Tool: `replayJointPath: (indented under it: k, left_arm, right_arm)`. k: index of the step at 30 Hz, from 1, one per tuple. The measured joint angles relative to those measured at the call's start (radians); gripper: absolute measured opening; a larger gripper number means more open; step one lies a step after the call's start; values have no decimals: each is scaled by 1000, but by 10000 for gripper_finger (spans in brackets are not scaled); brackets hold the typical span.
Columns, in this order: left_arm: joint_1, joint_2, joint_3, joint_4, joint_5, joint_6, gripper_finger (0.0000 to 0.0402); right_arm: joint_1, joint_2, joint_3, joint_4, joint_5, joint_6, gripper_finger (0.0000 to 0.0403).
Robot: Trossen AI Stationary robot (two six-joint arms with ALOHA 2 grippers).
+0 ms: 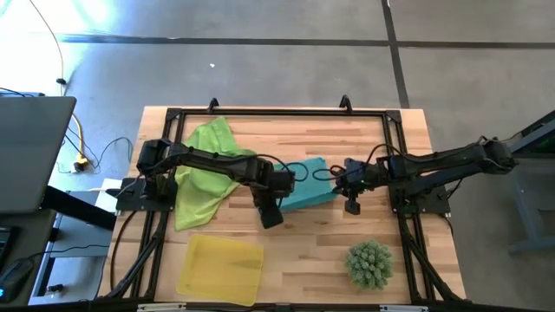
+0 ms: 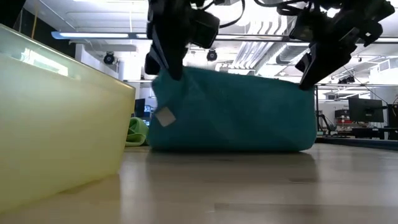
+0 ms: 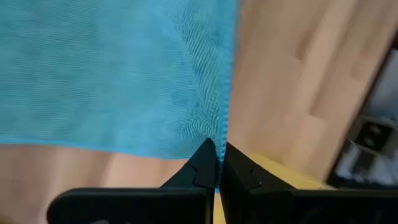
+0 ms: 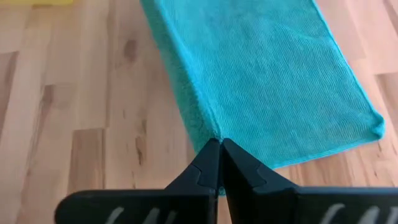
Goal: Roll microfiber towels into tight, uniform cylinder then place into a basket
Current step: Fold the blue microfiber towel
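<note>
A teal microfiber towel point(image 1: 305, 185) stands at the table's middle, held up between my two grippers, with its lower part point(image 2: 230, 144) on the wood. My left gripper point(image 1: 270, 213) is shut on its left upper end and my right gripper point(image 1: 351, 204) on its right upper end. In the low view the left gripper point(image 2: 166, 67) shows on the left and the right gripper point(image 2: 310, 73) on the right. The yellow basket point(image 1: 220, 268) lies at the near left, with nothing in it. A green towel point(image 1: 206, 170) lies crumpled at the far left. My left gripper pinches the teal towel's corner point(image 3: 210, 138) between its two fingers, slanting down from above. One layer or several, I cannot tell. The cloth spreads away from the fingers and its lower part lies on the table. My right gripper pinches the towel's edge at its right end point(image 4: 210, 132) between its two fingers, slanting down from above. The towel runs away from the fingers down to the table, and its upper edge point(image 2: 242, 73) stretches fairly straight across to the other gripper.
A green spiky ball-like thing point(image 1: 370, 264) sits at the near right. A black frame point(image 1: 277, 113) runs round the tabletop. Bare wood lies between the basket and the spiky thing. A laptop point(image 1: 30, 152) stands off the table's left.
</note>
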Motion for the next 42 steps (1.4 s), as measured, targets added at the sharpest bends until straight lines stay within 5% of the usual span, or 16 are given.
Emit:
replayJointPath:
  k: [11,17,25,42]
  left_arm:
    - [-3,33,-5,6,45,66,0]
    - [25,79,-7,-12,-23,165,0]
    - [87,93,-7,-31,-287,237,0]
    - [131,108,-7,-57,-304,245,0]
  right_arm:
    - [14,93,0,73,-19,-19,0]
    - [-2,171,0,109,22,-105,0]
    - [-103,192,1,104,129,-157,0]
    - [-205,395,1,288,125,-270,0]
